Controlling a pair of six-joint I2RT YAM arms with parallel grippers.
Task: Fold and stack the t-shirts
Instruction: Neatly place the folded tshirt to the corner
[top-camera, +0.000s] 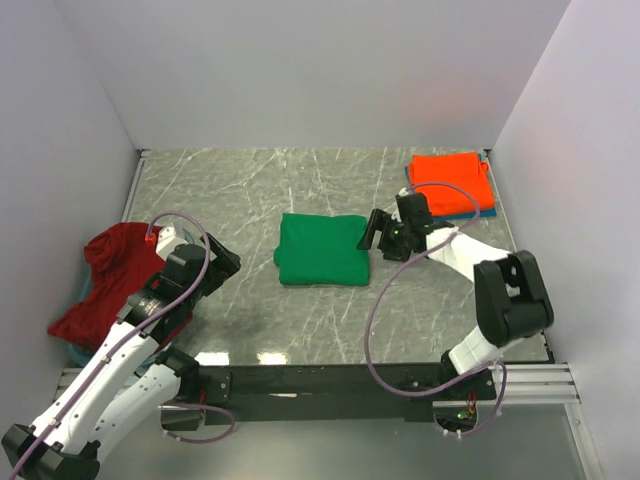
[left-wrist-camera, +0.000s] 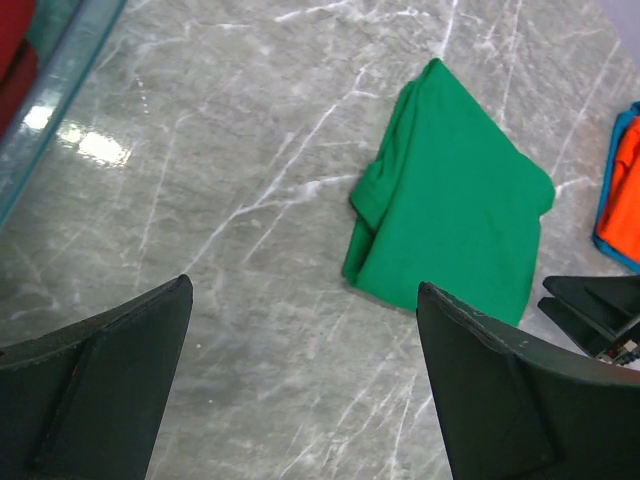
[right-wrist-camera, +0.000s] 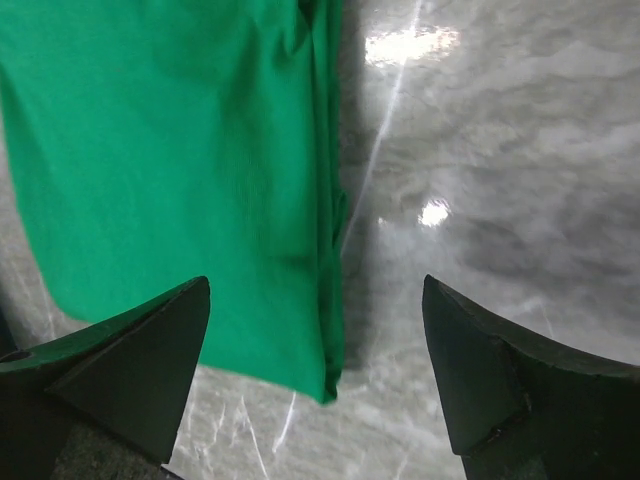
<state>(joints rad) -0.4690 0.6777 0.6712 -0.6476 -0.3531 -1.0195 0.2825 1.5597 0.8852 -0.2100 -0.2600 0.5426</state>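
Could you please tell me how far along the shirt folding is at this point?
Done: orange shirt folded atop a teal-blue shirt at the far right. In hand: green shirt lies folded mid-table, unstacked, open right pincer beside it. Remaining: the dark red shirt, crumpled.

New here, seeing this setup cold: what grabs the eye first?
A bright green t-shirt lies folded mid-table, with the right gripper, fingers open, poised at its right edge. A folded orange-red t-shirt sits in the far right corner, and a crumpled dark red t-shirt is heaped at the left edge.
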